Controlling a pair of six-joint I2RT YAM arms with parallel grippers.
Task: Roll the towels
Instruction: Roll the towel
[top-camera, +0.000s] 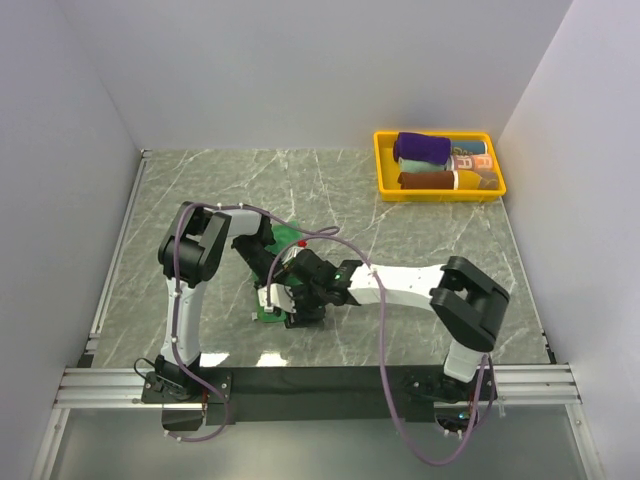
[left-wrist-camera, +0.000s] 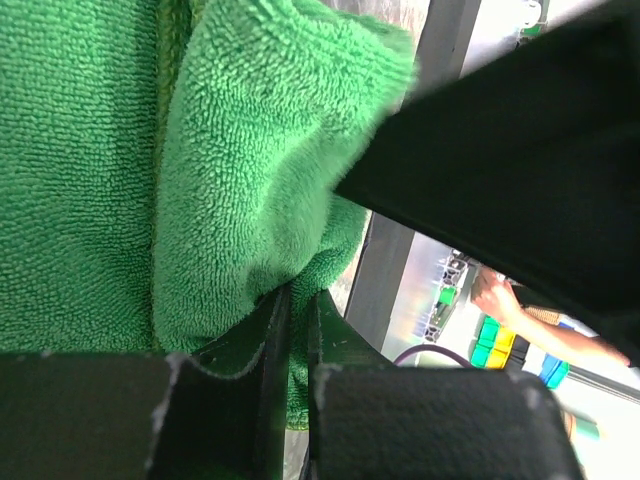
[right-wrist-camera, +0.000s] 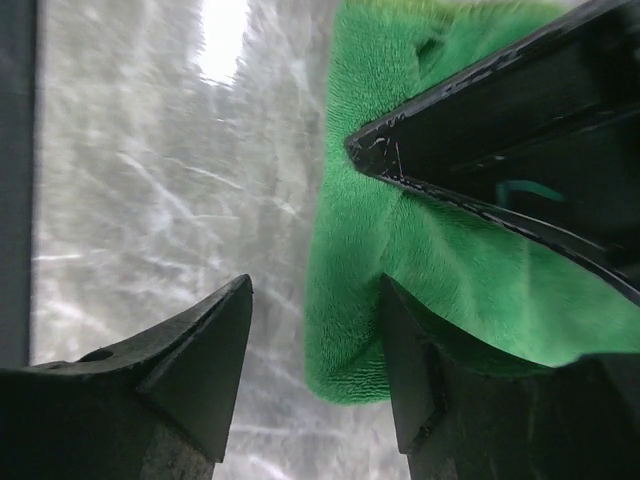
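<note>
Black fingers fill the bottom of both wrist views. On the left gripper the jaws stand almost together, with a fold of the green towel nipped between the tips. On the right gripper the jaws stand well apart and hold nothing; the towel's rounded edge lies against the inner face of one finger, and bare table shows in the rest of the gap. From above, the left arm rises upright from its base, then bends at the elbow and reaches right and down. The right arm folds at its elbow and stretches its white forearm low and leftward, so the two grippers meet near the table's middle, just in front of the bases. The green towel sits under them (mostly hidden); green peeks out at the far side and again at the near-left, so its long axis seems to run roughly away from the bases. The purple towel lies rolled in the yellow tray at the far right, long axis across the tray, beside other rolled cloths.
</note>
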